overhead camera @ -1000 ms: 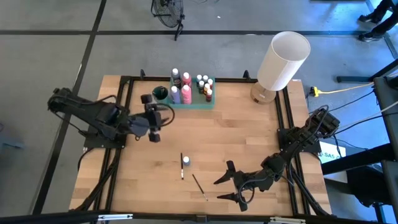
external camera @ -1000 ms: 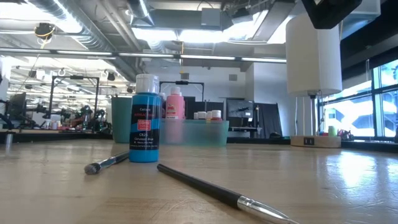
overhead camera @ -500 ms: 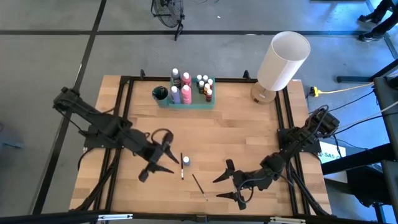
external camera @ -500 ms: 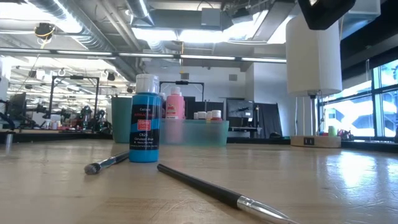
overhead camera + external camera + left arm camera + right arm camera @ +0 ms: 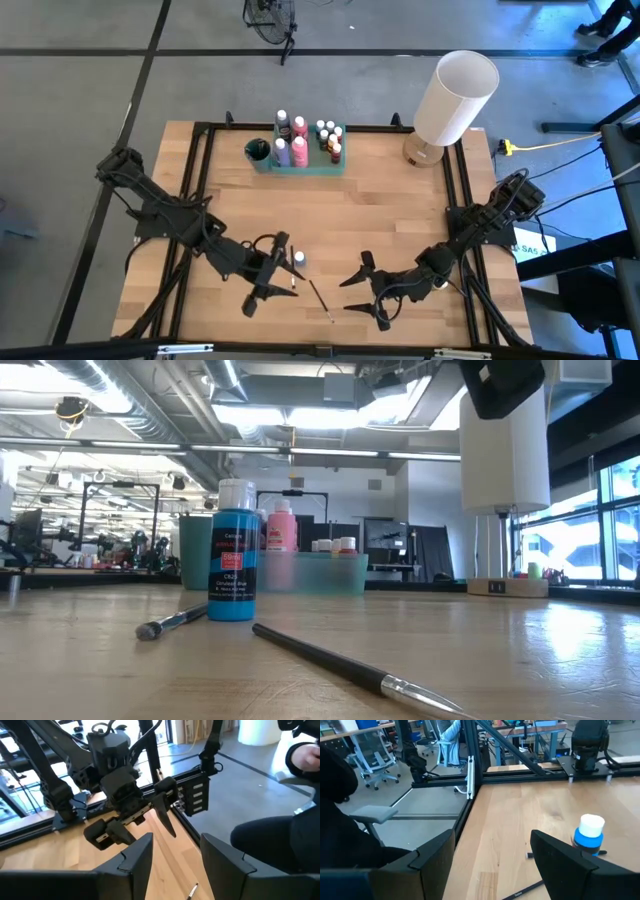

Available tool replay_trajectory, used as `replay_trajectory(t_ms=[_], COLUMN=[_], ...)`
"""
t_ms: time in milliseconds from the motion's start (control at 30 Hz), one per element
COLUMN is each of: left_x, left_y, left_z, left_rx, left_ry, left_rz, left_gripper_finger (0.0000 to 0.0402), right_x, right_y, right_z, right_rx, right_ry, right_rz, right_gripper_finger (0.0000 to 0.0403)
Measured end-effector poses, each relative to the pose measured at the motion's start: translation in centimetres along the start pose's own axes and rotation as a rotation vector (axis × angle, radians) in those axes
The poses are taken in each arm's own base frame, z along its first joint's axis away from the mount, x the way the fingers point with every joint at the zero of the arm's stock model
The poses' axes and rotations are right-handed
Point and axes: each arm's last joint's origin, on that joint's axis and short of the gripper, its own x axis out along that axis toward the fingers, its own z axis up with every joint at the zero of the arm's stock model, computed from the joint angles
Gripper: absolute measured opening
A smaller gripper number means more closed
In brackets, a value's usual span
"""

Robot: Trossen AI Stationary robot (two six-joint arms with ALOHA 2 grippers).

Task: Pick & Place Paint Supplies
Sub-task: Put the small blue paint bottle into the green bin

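Note:
A blue paint bottle [image 5: 298, 258] with a white cap stands upright on the wooden table near its front middle, shown large in the low view [image 5: 232, 555]. One thin dark paintbrush [image 5: 292, 276] lies beside it and another [image 5: 320, 298] lies nearer the front edge. My left gripper [image 5: 270, 274] hangs open just left of the bottle, nearly level, with nothing between its fingers [image 5: 175, 865]. My right gripper [image 5: 350, 295] is open to the right of the brushes and faces the bottle [image 5: 590, 836]. Several more bottles stand in the green tray [image 5: 312, 165] at the far edge.
A big white lamp [image 5: 455, 98] stands at the far right corner. A dark green cup [image 5: 257, 150] sits left of the tray. Black frame rails run along both table sides. A seated person's dark clothing [image 5: 280, 840] shows beyond the near edge.
My left gripper has swung from beside the tray toward the near edge and the right, ending next to the blue bottle. It has tipped from pointing down to nearly level. The bottle and brushes have stayed in place.

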Motion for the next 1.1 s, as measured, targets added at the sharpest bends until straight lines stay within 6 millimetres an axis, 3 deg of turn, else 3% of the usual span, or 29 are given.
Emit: replay_trajectory(t_ms=[600,900,1100], left_x=[-0.5,-0.6,-0.4], left_y=[-1.0,-1.5,-0.8], left_z=[-0.6,-0.7,-0.6], left_rx=[0.009,0.188,0.176], left_ry=[0.066,0.053,0.053], left_rz=[-0.04,-0.219,-0.112], left_gripper_finger=[0.0161,0.0162,0.0164], right_x=[0.0,0.0,0.0], right_y=[0.0,0.0,0.0], right_z=[0.2,0.1,0.0], right_rx=[-0.101,-0.092,-0.074], right_ry=[-0.021,-0.014,-0.002], right_rz=[0.002,0.001,0.0], right_gripper_finger=[0.0265,0.0265,0.0265])
